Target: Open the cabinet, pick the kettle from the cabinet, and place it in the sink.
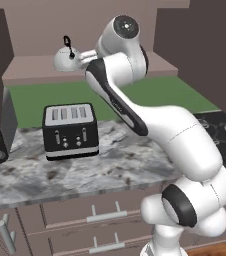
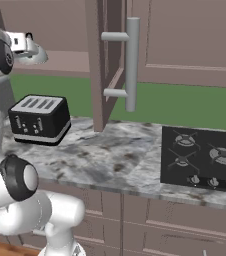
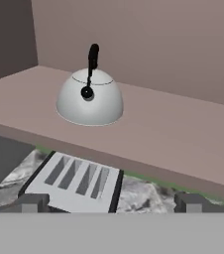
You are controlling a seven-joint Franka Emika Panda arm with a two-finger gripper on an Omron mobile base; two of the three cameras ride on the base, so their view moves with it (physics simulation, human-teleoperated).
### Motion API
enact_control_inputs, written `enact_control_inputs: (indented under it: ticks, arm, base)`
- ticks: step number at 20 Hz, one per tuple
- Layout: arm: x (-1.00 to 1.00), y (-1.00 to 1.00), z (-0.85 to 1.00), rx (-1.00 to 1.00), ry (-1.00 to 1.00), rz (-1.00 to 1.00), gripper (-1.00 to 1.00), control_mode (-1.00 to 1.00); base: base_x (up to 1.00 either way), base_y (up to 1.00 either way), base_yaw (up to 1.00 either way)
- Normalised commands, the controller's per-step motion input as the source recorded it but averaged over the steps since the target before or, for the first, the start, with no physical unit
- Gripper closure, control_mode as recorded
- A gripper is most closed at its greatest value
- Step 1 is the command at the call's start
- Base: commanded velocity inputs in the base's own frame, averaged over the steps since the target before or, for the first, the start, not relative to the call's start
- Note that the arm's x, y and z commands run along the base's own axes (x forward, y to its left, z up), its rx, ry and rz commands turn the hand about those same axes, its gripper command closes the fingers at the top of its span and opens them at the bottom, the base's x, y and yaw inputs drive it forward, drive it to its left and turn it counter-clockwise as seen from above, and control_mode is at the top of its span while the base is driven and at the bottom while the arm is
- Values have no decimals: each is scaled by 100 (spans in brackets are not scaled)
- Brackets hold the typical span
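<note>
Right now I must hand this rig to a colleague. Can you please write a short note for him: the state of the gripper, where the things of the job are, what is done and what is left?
Gripper: open, empty, facing the kettle, not touching it.
Kettle: upright on the cabinet shelf, above the toaster on the counter.
Cabinet: open; its door stands swung out, seen in the right base view.
Done: cabinet opened.
Left: reach in, grasp the kettle, lift it out and place it in the sink.
</note>
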Motion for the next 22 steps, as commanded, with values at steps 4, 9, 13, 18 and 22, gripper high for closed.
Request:
enact_control_inputs:
  ticks: [4, 9, 13, 18, 22]
  arm:
    - [42, 14, 14, 2, 0, 8, -100, -100]
    - [35, 19, 16, 0, 0, 7, -100, -100]
    - [28, 27, 2, 0, -4, 2, -100, -100]
    - [28, 21, 0, 0, -1, 0, -100, -100]
    - [24, 15, 0, 3, -2, 0, -100, -100]
  base:
    - [0, 0, 0]
    - [0, 0, 0]
    - [0, 0, 0]
    - [0, 0, 0]
    - [0, 0, 0]
